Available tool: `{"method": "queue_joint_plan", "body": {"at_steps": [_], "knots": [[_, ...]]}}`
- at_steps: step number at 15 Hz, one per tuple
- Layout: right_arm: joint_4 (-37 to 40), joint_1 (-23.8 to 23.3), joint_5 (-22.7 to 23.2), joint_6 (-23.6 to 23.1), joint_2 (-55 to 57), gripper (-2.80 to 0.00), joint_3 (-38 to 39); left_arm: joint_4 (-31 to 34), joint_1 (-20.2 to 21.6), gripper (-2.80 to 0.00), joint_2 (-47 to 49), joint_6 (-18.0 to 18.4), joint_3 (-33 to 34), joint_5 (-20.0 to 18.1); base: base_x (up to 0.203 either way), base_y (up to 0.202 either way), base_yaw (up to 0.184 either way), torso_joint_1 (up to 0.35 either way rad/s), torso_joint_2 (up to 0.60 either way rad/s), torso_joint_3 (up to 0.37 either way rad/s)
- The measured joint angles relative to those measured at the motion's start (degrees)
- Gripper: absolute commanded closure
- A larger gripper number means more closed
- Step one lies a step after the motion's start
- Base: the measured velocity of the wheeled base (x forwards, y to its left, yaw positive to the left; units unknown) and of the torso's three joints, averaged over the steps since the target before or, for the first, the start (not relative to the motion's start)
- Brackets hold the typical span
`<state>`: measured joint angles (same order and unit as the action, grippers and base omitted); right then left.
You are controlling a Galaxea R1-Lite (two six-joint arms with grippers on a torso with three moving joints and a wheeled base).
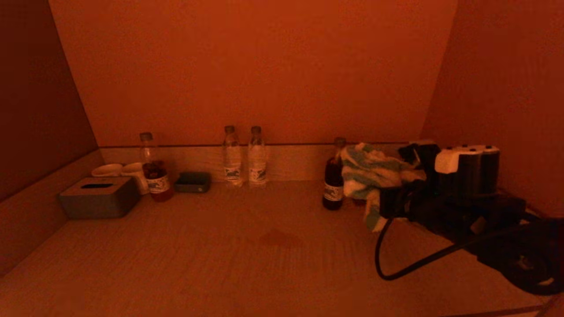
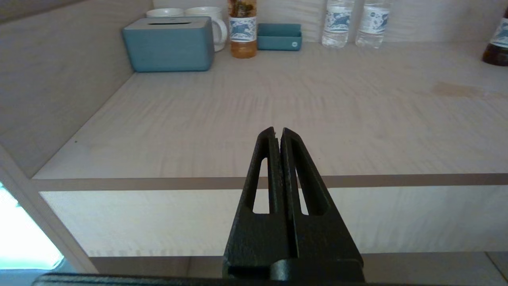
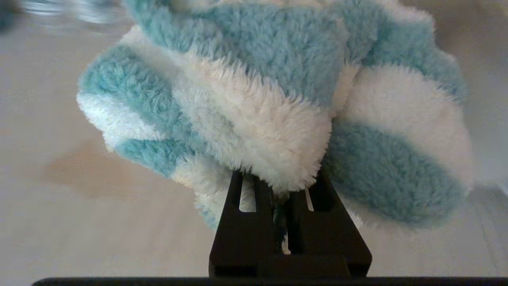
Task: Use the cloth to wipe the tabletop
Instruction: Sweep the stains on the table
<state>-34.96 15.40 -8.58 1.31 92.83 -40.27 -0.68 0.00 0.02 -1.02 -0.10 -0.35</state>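
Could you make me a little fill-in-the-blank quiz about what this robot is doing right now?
1. The right gripper is shut on a striped ____.
2. The brownish stain lies on the ____.
3. Against the back wall stand ____ clear water bottles side by side.
4. The left gripper holds ____.

Missing words: cloth; tabletop; two; nothing

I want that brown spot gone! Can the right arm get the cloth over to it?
Probably yes. The right pincer is shut on the striped cloth, and the brown stain lies on bare tabletop; the dark bottle stands nearest, off to the side.
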Motion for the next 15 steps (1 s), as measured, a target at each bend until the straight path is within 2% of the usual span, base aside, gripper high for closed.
{"method": "queue_joint_plan", "body": {"at_steps": [6,12,15], "knots": [[-0.3,5.9,0.1,-1.7,3.5,0.00,-2.9,0.0,0.0,0.00,0.0,0.0,0.0,0.0,0.000,0.000,0.000,0.000,0.00,0.000],[-0.8,8.7,0.0,-1.9,7.0,0.00,-3.5,0.0,0.0,0.00,0.0,0.0,0.0,0.0,0.000,0.000,0.000,0.000,0.00,0.000],[-3.2,14.0,-0.4,-3.6,12.5,0.00,-4.1,0.0,0.0,0.00,0.0,0.0,0.0,0.0,0.000,0.000,0.000,0.000,0.00,0.000]]}}
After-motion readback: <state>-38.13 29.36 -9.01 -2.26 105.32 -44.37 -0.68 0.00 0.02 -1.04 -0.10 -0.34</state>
